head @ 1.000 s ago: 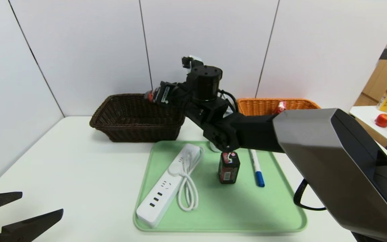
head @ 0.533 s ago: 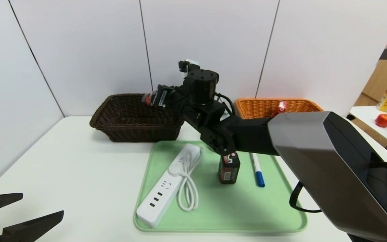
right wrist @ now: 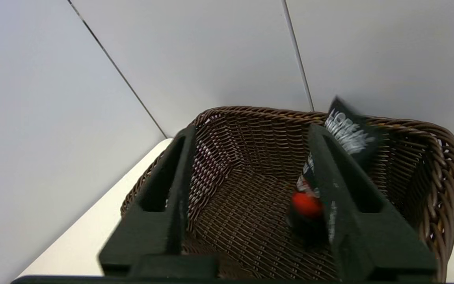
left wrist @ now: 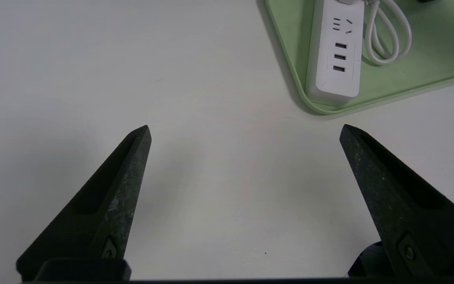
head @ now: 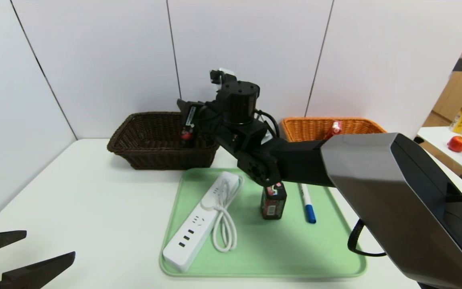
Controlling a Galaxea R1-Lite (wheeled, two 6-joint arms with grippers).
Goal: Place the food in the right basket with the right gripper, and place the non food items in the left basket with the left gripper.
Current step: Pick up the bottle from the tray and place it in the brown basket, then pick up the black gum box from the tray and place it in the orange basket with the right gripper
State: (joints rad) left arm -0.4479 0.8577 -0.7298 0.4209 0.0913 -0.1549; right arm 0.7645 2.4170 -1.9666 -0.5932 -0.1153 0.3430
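Right end effector (right wrist: pixel 250 173) over the dark brown wicker basket (right wrist: pixel 443 157), fingers parted, black L'Oreal tube (right wrist: pixel 329 165) dropping just beside one finger; risk: tube snags that finger or tips over the near rim; left end effector (left wrist: pixel 244 132) parked wide above tabletop (left wrist: pixel 211 118).

The right gripper (head: pixel 185 114), clamped on the black L'Oreal tube (head: pixel 186 134) a second ago, now stands with its fingers (right wrist: pixel 343 197) spread over the dark brown basket (head: pixel 134 142). The tube (black cap downward) is out of the grip and inside the basket, beside one finger.
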